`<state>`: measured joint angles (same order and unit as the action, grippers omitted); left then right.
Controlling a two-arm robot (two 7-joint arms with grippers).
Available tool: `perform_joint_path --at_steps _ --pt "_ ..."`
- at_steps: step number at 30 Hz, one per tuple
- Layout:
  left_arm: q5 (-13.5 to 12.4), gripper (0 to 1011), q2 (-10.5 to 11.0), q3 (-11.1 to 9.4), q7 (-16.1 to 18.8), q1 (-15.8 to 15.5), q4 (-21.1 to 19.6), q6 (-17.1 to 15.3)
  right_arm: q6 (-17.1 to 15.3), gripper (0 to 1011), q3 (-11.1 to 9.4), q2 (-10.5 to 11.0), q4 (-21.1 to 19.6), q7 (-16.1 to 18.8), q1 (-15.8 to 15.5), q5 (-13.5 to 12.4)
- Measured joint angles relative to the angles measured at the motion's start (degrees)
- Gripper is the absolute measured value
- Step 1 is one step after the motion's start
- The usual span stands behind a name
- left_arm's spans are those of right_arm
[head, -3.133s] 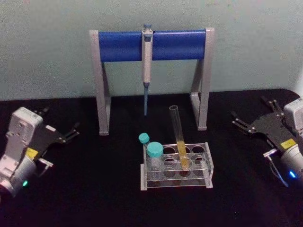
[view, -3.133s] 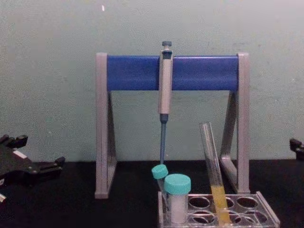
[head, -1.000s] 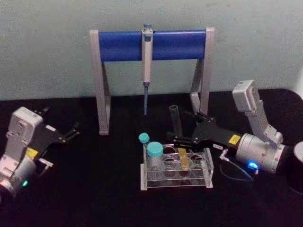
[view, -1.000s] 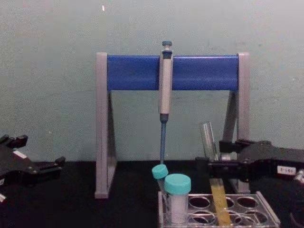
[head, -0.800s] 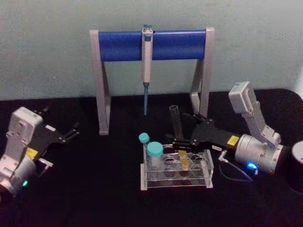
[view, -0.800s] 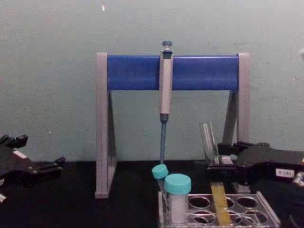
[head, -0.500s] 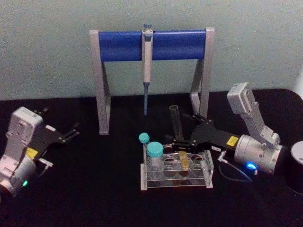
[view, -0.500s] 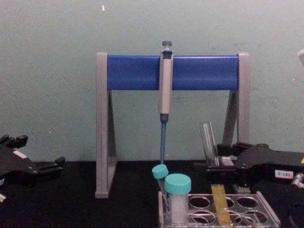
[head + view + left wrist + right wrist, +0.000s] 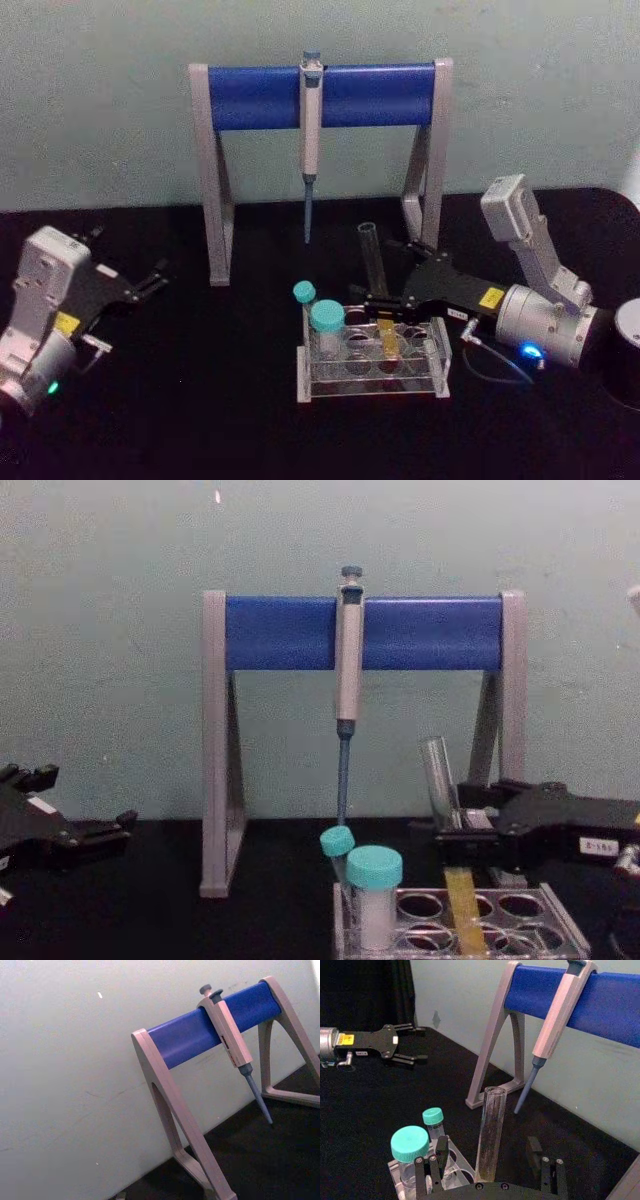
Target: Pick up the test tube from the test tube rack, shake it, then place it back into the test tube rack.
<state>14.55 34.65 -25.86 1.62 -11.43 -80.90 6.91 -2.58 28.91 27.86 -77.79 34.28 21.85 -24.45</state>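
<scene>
The right hand [image 9: 377, 272] straddles the tube [image 9: 370, 245], jaws wide, not yet gripping; the tube leans in the rack [image 9: 375, 386]. Closing off-centre could knock it sideways or drag the rack (it is open-topped glass). The left hand [image 9: 158, 277] sits open at the table's [image 9: 220, 420] left.

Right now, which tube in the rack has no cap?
The tall test tube holding yellow liquid, inside the open right gripper; both short tubes are teal-capped.
</scene>
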Motion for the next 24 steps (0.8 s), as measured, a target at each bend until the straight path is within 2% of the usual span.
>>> perform_joint_path --at_steps 11,19,23,24 --pt "0.0 1001 0.0 0.0 0.0 0.0 0.0 0.0 -0.06 994 0.0 0.01 -0.03 0.0 -0.01 -0.06" --pt "0.0 1001 0.0 0.0 0.0 0.0 0.0 0.0 -0.1 815 0.0 0.01 -0.08 0.0 -0.02 -0.09" --pt "0.0 1001 0.0 0.0 0.0 0.0 0.0 0.0 -0.1 681 0.0 0.01 -0.1 0.0 -0.01 -0.09" --pt "0.0 1001 0.0 0.0 0.0 0.0 0.0 0.0 -0.1 622 0.0 0.01 -0.1 0.0 -0.01 -0.09"
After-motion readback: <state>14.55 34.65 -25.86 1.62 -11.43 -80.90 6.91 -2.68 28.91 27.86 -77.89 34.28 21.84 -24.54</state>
